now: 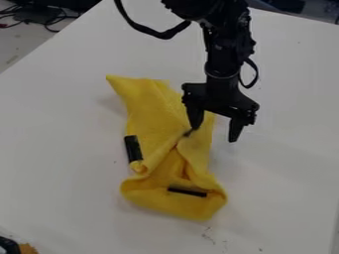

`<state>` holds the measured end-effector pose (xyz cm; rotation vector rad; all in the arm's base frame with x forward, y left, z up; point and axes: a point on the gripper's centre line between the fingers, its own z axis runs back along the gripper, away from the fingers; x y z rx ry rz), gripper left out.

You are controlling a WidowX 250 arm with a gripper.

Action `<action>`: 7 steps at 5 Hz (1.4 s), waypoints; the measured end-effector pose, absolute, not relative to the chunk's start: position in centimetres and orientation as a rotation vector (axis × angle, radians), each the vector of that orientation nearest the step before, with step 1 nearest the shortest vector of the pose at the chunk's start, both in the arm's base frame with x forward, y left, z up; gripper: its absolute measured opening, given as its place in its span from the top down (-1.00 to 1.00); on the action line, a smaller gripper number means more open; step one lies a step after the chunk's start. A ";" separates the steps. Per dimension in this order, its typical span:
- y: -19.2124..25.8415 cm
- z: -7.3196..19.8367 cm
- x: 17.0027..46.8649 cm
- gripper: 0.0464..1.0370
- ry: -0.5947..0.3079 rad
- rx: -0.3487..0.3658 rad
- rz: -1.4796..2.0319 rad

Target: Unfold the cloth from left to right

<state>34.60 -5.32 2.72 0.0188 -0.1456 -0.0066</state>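
Item: yellow cloth (149,106), mid-table, lying lengthwise on white table (59,149). Cond.: bunched, upper end pointed, centre creased, lower end doubled into a thick flap (165,204). One black strip (133,148) at L edge, a second black strip (187,191) on the lower fold.

Gripper (214,134): hangs over cloth's R side; jaws parted, nothing held. One tip above fabric nr. the central crease, other past the R edge. Contact w/ cloth: can't tell.

Step in hand (judged): get a grip on the loose layer, then open it L to R. Unfolding looks largely undone.

Recs.: set jaws astride a raised ridge or free edge, not flat fabric. Go low enough to pinch, w/o pressing hard on table. Take top layer only; if both layers come up, the whole piece will prob. drag rather than open. Close fully before lifting, as cloth looks soft and apt to slip. Lift slightly, carry R in a low, slow arc, lay edge down flat, release. Lower flap may need a separate pull.
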 end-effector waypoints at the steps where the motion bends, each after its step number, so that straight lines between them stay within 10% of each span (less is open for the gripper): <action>1: -5.0 4.6 35.7 -0.93 -0.145 0.092 -0.024; 5: -3.0 1.4 36.4 -0.93 -0.120 0.013 -0.004; 6: -2.6 0.9 36.4 -0.80 -0.111 0.007 -0.009; 7: -2.4 0.9 36.3 -0.25 -0.103 0.029 -0.010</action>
